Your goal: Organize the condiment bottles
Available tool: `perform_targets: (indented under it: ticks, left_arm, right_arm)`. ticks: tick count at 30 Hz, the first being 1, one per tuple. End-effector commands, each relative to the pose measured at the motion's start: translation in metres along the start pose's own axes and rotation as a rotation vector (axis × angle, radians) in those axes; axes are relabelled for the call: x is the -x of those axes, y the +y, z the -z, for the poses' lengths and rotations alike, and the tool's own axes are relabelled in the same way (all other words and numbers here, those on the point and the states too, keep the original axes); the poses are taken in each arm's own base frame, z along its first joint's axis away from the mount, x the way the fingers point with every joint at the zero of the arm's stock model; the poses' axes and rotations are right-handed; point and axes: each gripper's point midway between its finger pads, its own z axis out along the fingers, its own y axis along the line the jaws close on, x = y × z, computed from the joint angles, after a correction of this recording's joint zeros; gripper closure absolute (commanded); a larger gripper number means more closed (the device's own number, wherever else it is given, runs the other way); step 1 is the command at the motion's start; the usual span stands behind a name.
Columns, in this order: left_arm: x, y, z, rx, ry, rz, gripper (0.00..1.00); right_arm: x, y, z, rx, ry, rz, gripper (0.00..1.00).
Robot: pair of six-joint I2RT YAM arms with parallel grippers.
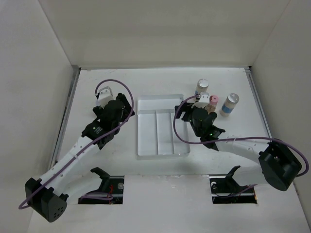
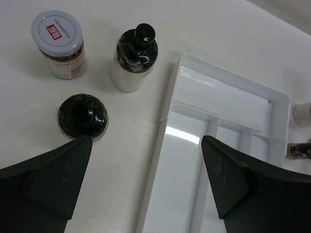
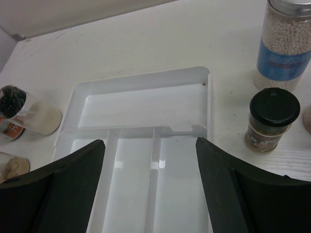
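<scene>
My left gripper (image 2: 146,145) and right gripper (image 3: 149,143) hang open, empty, by the tray (image 2: 223,87); bottles (image 2: 136,58) stand left and right of it, none inside. I should centre squarely on the black-capped jar (image 3: 272,119) right of the tray before closing. From above, my left arm hides those left of it.

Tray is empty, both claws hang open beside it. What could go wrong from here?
The left gripper hangs beside the black-capped bottle, with the silver-lidded jar and spouted bottle close by; grabbing one might topple a neighbour. Near the right gripper, the black-lidded jar stands by the blue-label bottle: same worry. Either gripper could catch the tray rim and shove it.
</scene>
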Motion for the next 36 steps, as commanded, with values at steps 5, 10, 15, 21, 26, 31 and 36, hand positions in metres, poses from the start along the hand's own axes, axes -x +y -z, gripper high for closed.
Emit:
perform_targets:
  ticks: [5,10,15,21,26,31,36]
  left_arm:
    - [0.012,0.029,0.008,0.024,-0.08,0.037,0.0]
    - [0.008,0.05,0.013,0.042,-0.116,-0.019,0.0]
    - [0.01,0.057,0.018,0.054,-0.162,-0.024,0.0]
    - [0.003,0.053,0.011,0.061,-0.141,-0.052,0.17]
    - [-0.016,0.054,-0.009,0.099,-0.089,-0.083,0.24]
    - [-0.021,0.057,-0.033,0.162,-0.079,-0.094,0.22]
    - [-0.022,0.063,-0.049,0.223,-0.106,-0.096,0.27]
  right_arm:
    - [0.024,0.01,0.002,0.023,-0.078,-0.027,0.34]
    - [0.029,0.011,0.006,0.031,-0.088,-0.031,0.65]
    - [0.027,0.01,0.004,0.026,-0.076,-0.022,0.73]
    - [0.025,0.009,0.003,0.019,-0.069,-0.016,0.62]
    - [0.021,0.01,0.0,0.018,-0.06,-0.01,0.46]
    - [0.02,0.014,-0.001,0.033,-0.057,0.003,0.34]
    - [0.019,0.016,-0.001,0.039,-0.049,0.016,0.34]
